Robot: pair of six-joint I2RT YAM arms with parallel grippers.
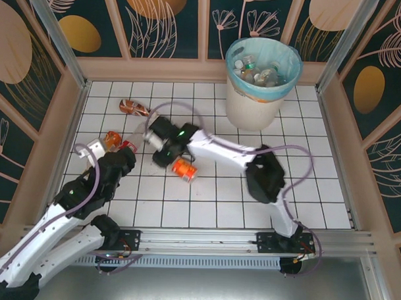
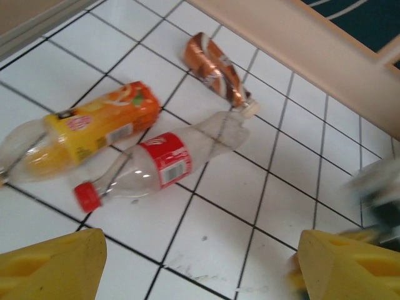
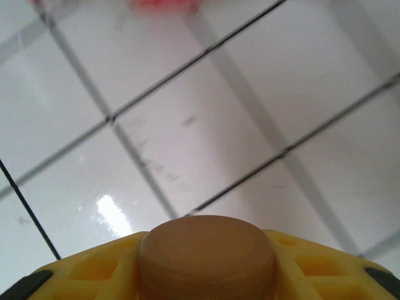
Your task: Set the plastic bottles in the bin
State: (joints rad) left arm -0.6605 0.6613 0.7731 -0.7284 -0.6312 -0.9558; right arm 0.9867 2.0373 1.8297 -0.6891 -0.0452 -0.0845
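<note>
Where the white tiled table (image 1: 251,204) meets the leaf-patterned walls (image 1: 172,24) at the back, a little right of centre, we find the blue-lined bin (image 1: 255,102) holding several plastic bottles (image 1: 259,74). We see the left gripper (image 2: 200,256) wide open and empty near a red-labelled bottle (image 2: 159,164), an orange-labelled bottle (image 2: 87,134) and a brown bottle (image 2: 215,69) lying on the tiles; the right gripper (image 3: 206,284) is clamped on a tan bottle cap (image 3: 206,247).

Four bottles (image 1: 133,108) outside one bin (image 1: 251,109), several inside.

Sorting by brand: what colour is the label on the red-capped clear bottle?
The label is red with white print, best seen in the left wrist view.
</note>
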